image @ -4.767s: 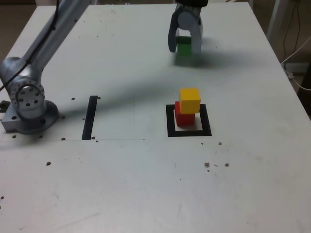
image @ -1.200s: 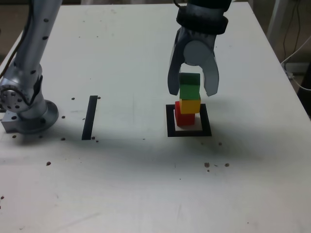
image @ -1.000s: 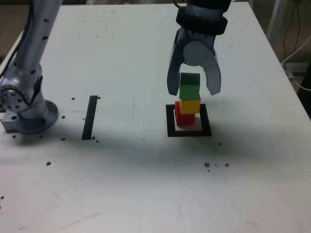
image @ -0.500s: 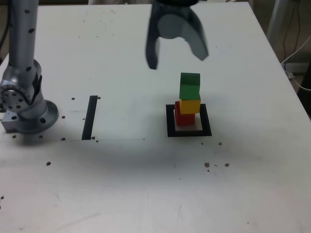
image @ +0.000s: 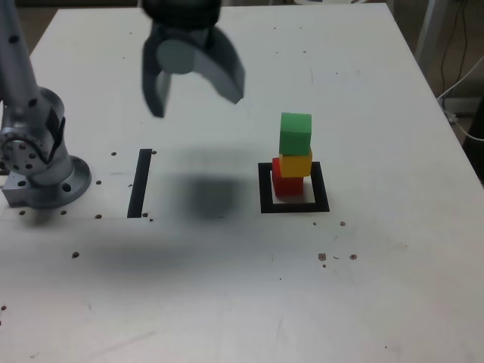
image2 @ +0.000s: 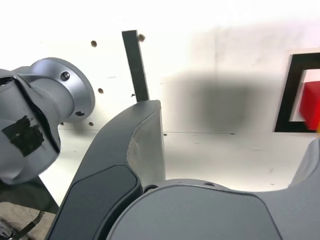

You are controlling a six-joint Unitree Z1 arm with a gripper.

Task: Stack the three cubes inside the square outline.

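Three cubes stand stacked inside the square outline [image: 265, 189]: the red cube [image: 284, 182] at the bottom, the yellow cube [image: 296, 164] on it, the green cube [image: 295, 134] on top. My gripper [image: 198, 97] hangs open and empty high above the table, well to the exterior view's left of the stack. In the wrist view a corner of the square outline [image2: 290, 95] and an edge of the red cube [image2: 311, 102] show past one dark finger [image2: 140, 145].
A straight black tape strip [image: 141, 183] lies on the white table between the stack and the arm's base [image: 41, 162]. The same tape strip [image2: 136, 65] and arm base [image2: 45, 112] appear in the wrist view. Small dark specks dot the tabletop. Cables hang past the table's right edge.
My gripper opened and let go of the green cube, which stays on the yellow one. It then rose and swung to the exterior view's left, away from the stack.
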